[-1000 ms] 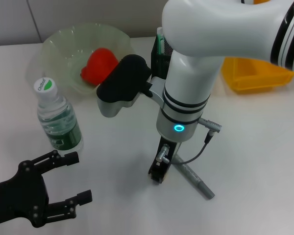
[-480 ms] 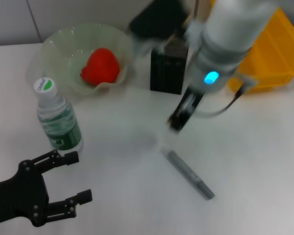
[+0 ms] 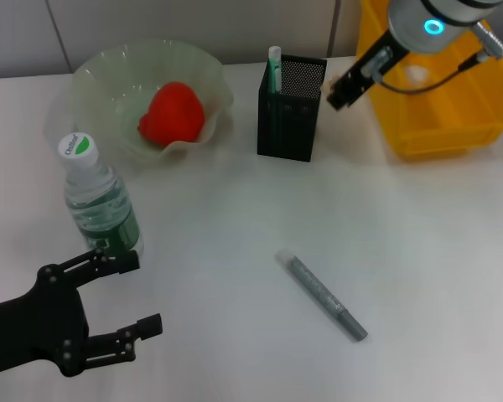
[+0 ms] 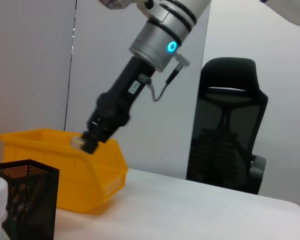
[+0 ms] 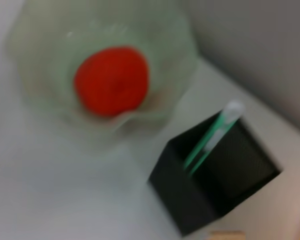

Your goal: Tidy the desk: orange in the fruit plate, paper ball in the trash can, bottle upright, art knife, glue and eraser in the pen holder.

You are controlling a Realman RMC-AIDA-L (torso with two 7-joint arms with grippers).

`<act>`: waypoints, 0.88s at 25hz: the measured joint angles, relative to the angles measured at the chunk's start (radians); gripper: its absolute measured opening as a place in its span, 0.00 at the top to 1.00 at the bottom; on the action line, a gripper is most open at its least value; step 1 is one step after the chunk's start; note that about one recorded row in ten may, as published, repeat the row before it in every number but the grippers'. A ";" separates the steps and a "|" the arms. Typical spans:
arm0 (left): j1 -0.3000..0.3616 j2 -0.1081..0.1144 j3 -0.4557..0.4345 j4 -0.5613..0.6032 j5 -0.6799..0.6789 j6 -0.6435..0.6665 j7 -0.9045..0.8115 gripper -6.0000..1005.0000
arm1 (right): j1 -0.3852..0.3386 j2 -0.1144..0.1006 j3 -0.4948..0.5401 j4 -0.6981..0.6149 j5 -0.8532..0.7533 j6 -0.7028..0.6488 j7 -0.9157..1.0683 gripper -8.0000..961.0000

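My right gripper [image 3: 337,92] hangs just above the right rim of the black mesh pen holder [image 3: 292,107]. It is shut on a small pale block, apparently the eraser [image 4: 79,143]. A green-and-white stick [image 3: 274,70] stands in the holder. The grey art knife [image 3: 323,295] lies on the table to the front. The red-orange fruit [image 3: 172,113] sits in the green fruit plate [image 3: 96,75]. The bottle [image 3: 101,201] stands upright at the left. My left gripper [image 3: 142,293] is open and empty at the front left, near the bottle.
A yellow bin [image 3: 453,126] stands right of the pen holder, with a pale shape inside it behind my right arm. A black office chair [image 4: 230,130] stands beyond the table in the left wrist view.
My right arm has risen from the table beside the art knife and swung back and right to the pen holder. The art knife stays on the table. The left gripper has barely moved.
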 joint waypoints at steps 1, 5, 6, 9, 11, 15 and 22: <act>0.000 0.000 0.000 0.000 0.000 0.000 0.000 0.16 | -0.005 0.000 0.000 0.003 -0.002 0.026 -0.003 0.69; -0.011 0.000 0.000 -0.008 0.001 -0.008 -0.003 0.16 | -0.017 0.001 -0.002 0.034 -0.005 0.120 -0.017 0.68; -0.011 0.000 0.000 -0.008 0.001 -0.008 -0.003 0.16 | -0.020 0.001 -0.004 0.045 -0.005 0.145 -0.018 0.68; -0.012 0.000 0.000 -0.016 0.000 -0.010 -0.003 0.16 | -0.030 0.003 -0.013 0.081 0.003 0.220 -0.022 0.67; -0.013 0.000 0.000 -0.018 0.000 -0.010 -0.003 0.16 | -0.032 0.004 -0.019 0.118 0.007 0.269 -0.025 0.67; -0.013 0.000 0.000 -0.018 0.000 -0.011 -0.003 0.16 | -0.025 0.004 -0.019 0.201 0.061 0.347 -0.070 0.66; -0.014 0.000 0.000 -0.020 0.000 -0.013 -0.004 0.16 | -0.033 0.002 -0.013 0.224 0.141 0.398 -0.135 0.55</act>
